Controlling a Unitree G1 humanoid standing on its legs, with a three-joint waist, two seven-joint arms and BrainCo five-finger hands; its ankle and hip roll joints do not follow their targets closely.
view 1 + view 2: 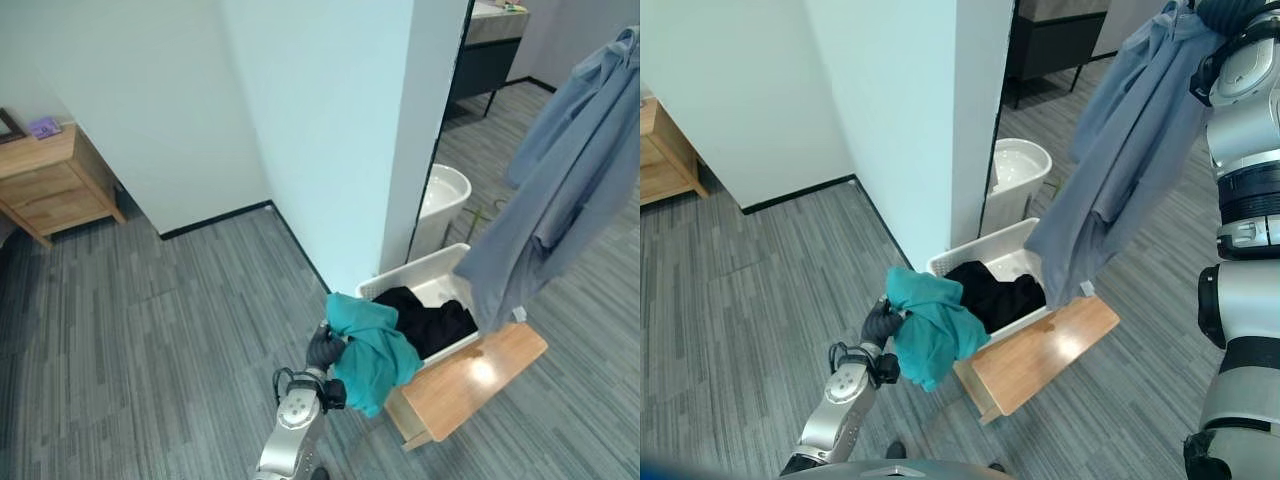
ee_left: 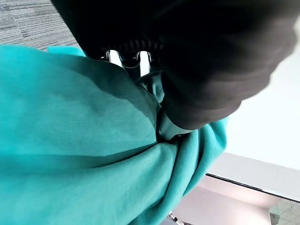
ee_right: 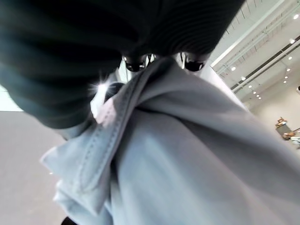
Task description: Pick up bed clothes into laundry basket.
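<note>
Teal garment [image 1: 370, 345] in left hand [image 1: 324, 349], grey garment [image 1: 1120, 160] in right hand [image 1: 1230, 12], white basket [image 1: 420, 275]

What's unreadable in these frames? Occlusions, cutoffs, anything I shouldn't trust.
- Left hand: fingers buried in the teal cloth in the eye views and the left wrist view; contact not visible.
- Right hand: its dark cover and the grey-blue garment hide the fingers in the right wrist view.
- White slatted laundry basket: floor hidden by the black clothing.
- Wooden nightstand: cut by the left eye view's edge.
</note>
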